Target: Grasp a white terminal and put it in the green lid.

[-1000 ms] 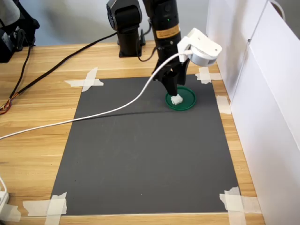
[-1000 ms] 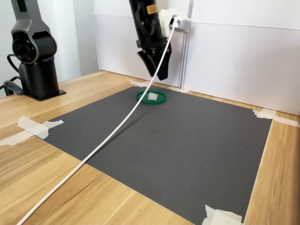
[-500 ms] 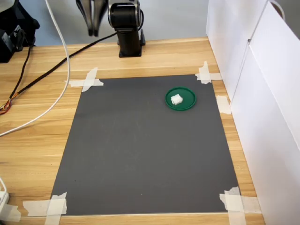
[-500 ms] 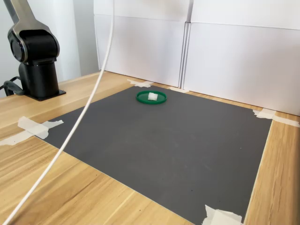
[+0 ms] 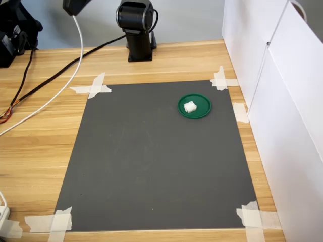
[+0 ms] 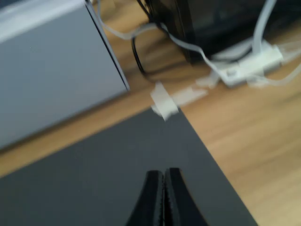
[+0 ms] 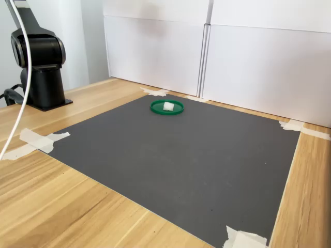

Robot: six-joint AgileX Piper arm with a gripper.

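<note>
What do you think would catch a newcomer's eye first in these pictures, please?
Probably the green lid near the far right corner of the dark mat in the first exterior view, with the white terminal resting inside it. Next, the wrist view shows the gripper with its jaws together, empty, above a mat corner held by tape.

We see the green lid lying flat on the dark mat, near its far edge — the white terminal sits inside its rim. The black arm base stands on the wooden table at the second exterior view's left, a white cable hanging before it. Tape strips hold the mat's corners — white panels stand behind.
</note>
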